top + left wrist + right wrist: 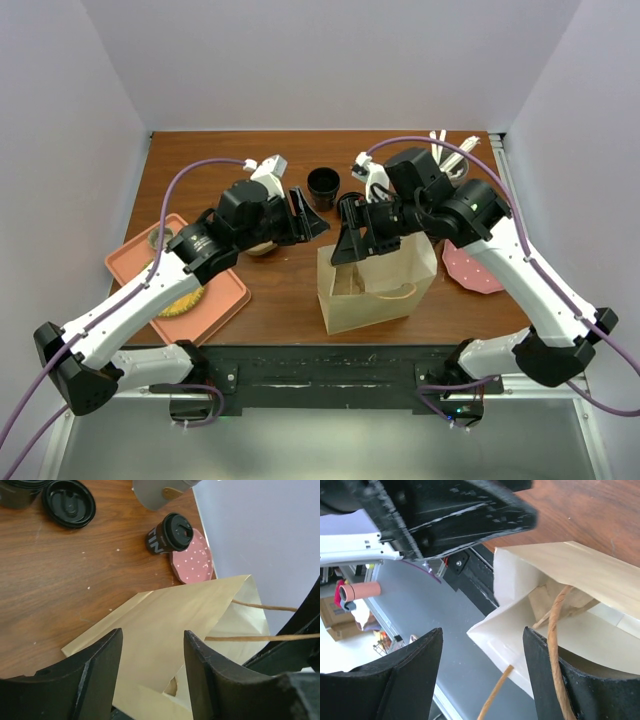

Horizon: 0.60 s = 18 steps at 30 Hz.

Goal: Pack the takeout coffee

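**Caller:** Where is the coffee?

**Operator:** I see the coffee, lid on, near the worktop's right edge, just beside a pink plate, outside the bag.

**Caller:** And the claws?

**Operator:** My left claw hangs beside the bag, jaws apart, holding nothing. My right claw stands wide at the bag's open rim, also empty; I can't tell whether it touches the paper.

Black lidded takeout coffee, upright
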Each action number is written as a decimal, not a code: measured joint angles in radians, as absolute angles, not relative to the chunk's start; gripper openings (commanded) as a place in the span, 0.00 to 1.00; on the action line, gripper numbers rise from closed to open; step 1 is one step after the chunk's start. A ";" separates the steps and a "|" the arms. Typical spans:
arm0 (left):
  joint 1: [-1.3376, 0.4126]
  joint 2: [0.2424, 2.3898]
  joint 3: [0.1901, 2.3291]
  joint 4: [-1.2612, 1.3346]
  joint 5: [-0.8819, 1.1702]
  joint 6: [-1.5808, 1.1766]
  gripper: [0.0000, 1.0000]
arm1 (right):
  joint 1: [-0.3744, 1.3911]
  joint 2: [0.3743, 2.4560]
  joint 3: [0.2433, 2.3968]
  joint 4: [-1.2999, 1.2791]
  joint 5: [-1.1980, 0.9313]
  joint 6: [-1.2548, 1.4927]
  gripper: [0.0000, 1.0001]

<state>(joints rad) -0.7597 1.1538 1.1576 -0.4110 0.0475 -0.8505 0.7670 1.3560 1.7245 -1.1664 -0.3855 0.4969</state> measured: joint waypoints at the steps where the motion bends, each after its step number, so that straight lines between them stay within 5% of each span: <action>1: -0.760 1.154 1.171 -0.438 0.041 -0.844 0.59 | 0.759 1.355 1.724 -1.167 -0.385 0.497 0.70; 18: -0.765 1.254 1.436 -0.848 0.046 -0.987 0.61 | 0.732 1.354 1.710 -1.137 -0.386 0.508 0.70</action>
